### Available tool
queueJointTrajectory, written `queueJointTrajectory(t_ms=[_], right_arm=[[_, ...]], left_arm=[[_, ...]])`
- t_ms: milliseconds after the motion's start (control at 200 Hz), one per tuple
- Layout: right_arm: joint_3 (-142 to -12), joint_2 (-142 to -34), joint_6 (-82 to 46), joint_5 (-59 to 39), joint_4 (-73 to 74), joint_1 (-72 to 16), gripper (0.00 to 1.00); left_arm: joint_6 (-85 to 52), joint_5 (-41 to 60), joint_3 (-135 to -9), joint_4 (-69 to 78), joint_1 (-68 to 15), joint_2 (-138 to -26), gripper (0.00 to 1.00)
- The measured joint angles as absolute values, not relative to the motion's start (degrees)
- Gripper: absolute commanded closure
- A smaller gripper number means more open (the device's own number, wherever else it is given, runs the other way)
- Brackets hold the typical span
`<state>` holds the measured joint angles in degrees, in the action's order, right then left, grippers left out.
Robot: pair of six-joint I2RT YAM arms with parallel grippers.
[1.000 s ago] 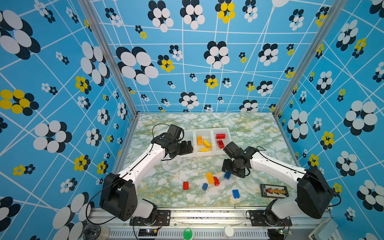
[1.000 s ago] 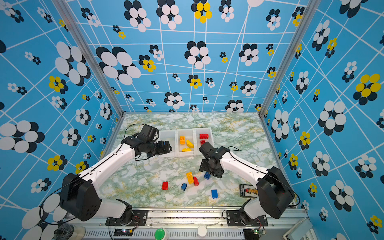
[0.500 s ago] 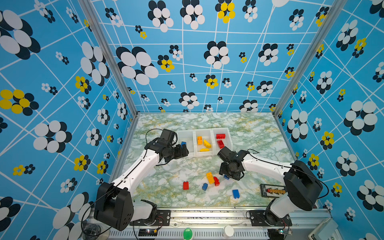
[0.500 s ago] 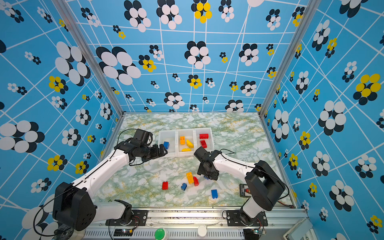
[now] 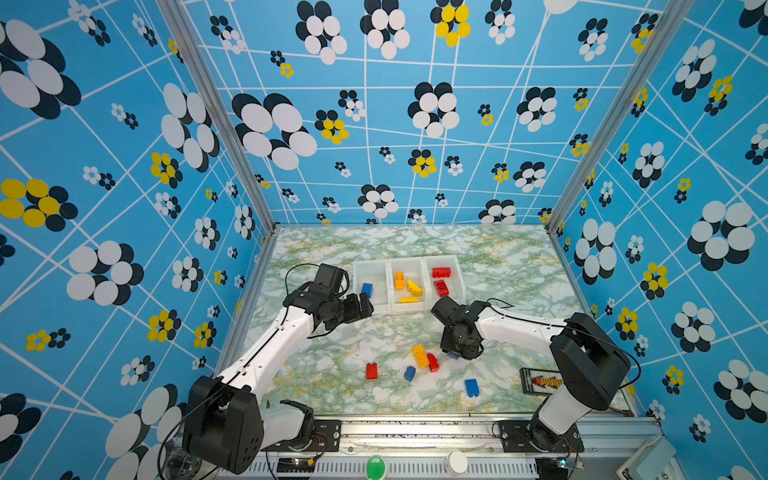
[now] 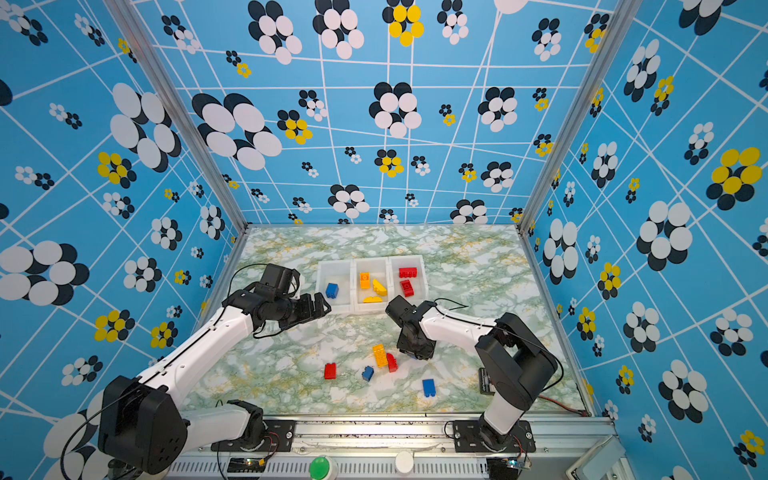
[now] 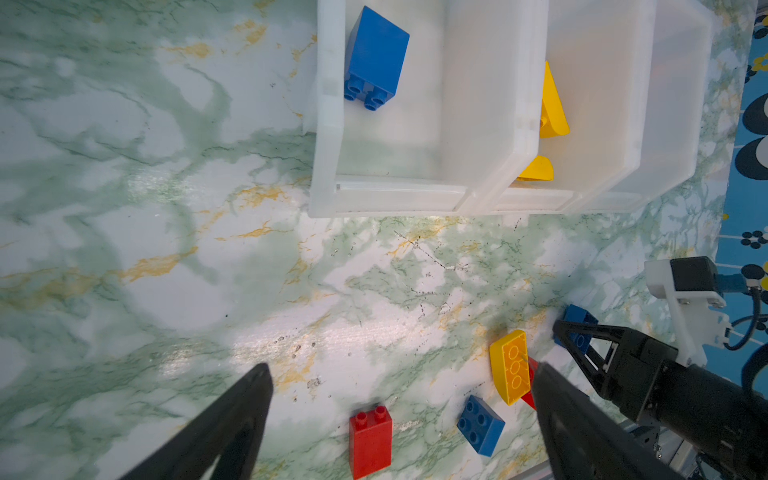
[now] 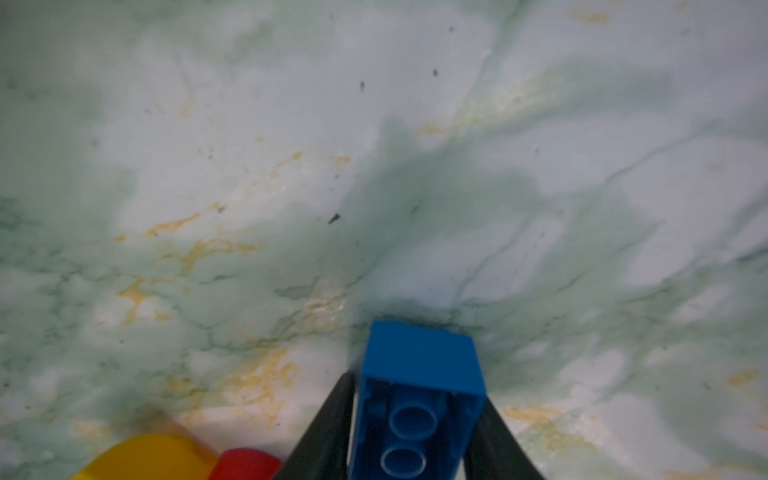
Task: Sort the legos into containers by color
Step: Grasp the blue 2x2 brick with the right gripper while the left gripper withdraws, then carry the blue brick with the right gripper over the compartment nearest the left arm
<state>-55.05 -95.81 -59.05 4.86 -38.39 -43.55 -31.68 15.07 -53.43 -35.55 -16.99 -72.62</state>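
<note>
Right gripper point(image 8: 415, 384): has come down to the table point(image 5: 498, 270) over the last second, and its jaws are now closing on a blue brick point(image 8: 419, 357) just right of the yellow point(image 5: 420, 355) and the red point(image 5: 433, 362). The brick looks not yet lifted. Left gripper point(image 7: 401, 370): has drawn back to the near left of the bins point(image 7: 395, 195), jaws wide apart and empty. The binned blue point(image 5: 366, 289) it was over now lies in the leftmost one. Judgement: one blue is delivered, and the next is about to be secured, bound for the same bin. Five pieces stay loose.

Lab cell (patterned walls point(image 5: 374, 124), 2 arms point(image 5: 266, 353)).
</note>
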Motion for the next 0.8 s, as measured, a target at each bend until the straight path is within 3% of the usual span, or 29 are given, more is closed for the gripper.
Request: queueJointTrajectory(t_ms=[270,800], right_arm=[[-58.0,-95.83,-57.8,5.23,-39.88,-43.55,0.77],[-81.84,-100.4,-46.24,5.21,-44.84,-45.21,0.78]], left_arm=[[-31.7,15.31,-52.27,-35.46,-16.19,-71.55,0.0],[-32.14,16.86,-48.69,-35.35,-12.99,-69.56,0.01]])
